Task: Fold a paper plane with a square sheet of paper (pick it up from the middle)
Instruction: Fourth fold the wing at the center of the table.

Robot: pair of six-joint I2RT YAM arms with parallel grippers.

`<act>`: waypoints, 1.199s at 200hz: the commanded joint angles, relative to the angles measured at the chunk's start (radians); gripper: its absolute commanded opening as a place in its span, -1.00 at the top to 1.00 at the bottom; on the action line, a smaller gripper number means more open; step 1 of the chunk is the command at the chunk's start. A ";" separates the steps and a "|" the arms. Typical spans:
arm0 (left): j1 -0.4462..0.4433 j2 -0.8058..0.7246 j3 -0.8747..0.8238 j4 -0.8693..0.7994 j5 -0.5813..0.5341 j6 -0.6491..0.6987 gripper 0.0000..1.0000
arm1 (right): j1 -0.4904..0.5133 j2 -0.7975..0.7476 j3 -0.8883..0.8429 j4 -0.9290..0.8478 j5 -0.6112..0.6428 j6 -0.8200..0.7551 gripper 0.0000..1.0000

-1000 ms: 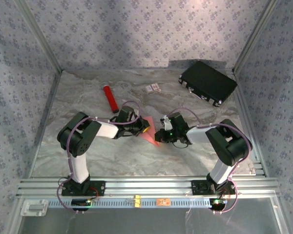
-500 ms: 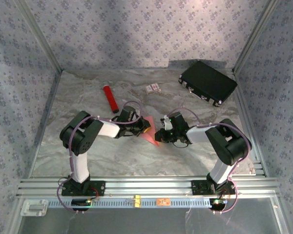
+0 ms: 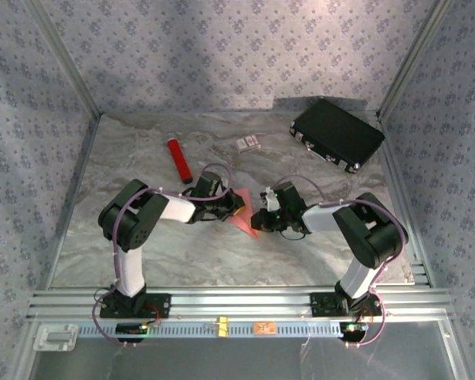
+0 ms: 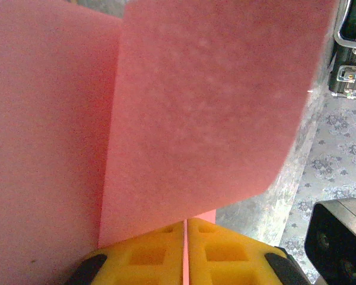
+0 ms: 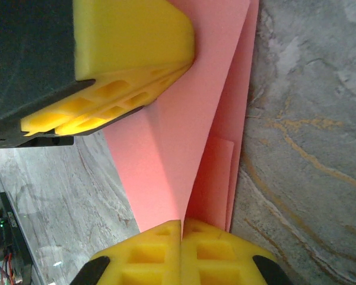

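Note:
The pink-red sheet of paper (image 3: 244, 212) lies folded between my two grippers at mid-table, with a centre crease and layered flaps narrowing to a point at the near side, like a paper plane. My left gripper (image 3: 235, 210) is shut on its left edge. In the left wrist view the paper (image 4: 196, 119) runs as a thin strip between the closed yellow pads of the left gripper (image 4: 185, 224). My right gripper (image 3: 260, 221) is shut on the other side. In the right wrist view the crease of the paper (image 5: 184, 136) enters the closed right gripper (image 5: 181, 223), and the left gripper's yellow fingers (image 5: 124, 53) show above.
A glossy red cylinder (image 3: 179, 159) lies at the back left. A small white-and-red card (image 3: 248, 143) sits behind the grippers. A black case (image 3: 337, 134) lies at the back right; its latches (image 4: 351, 53) show in the left wrist view. Aluminium rails border the table.
The left arm's elbow has crept slightly to the right. Both grippers stay shut on the paper in the same place.

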 commanded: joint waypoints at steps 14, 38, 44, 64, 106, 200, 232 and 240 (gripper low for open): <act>-0.009 0.039 0.024 -0.072 -0.002 0.036 0.81 | -0.007 0.035 0.001 -0.079 0.029 0.007 0.94; -0.010 0.045 0.032 -0.098 -0.002 0.045 0.82 | -0.007 0.036 0.001 -0.081 0.030 0.008 0.94; -0.011 0.047 0.034 -0.107 -0.002 0.050 0.83 | -0.006 0.035 0.001 -0.081 0.029 0.009 0.94; -0.011 0.049 0.041 -0.135 -0.002 0.062 0.84 | -0.009 0.035 0.003 -0.084 0.027 0.008 0.94; -0.010 0.034 0.035 -0.167 -0.011 0.076 0.85 | -0.010 0.032 0.008 -0.092 0.019 0.008 0.92; -0.010 0.027 0.031 -0.182 -0.016 0.083 0.85 | -0.014 -0.043 0.006 -0.153 -0.030 0.000 0.81; -0.010 0.027 0.031 -0.185 -0.018 0.083 0.85 | -0.013 -0.030 0.001 -0.155 -0.057 -0.002 0.80; -0.011 0.028 0.031 -0.184 -0.019 0.083 0.85 | -0.013 -0.027 -0.001 -0.154 -0.061 0.000 0.79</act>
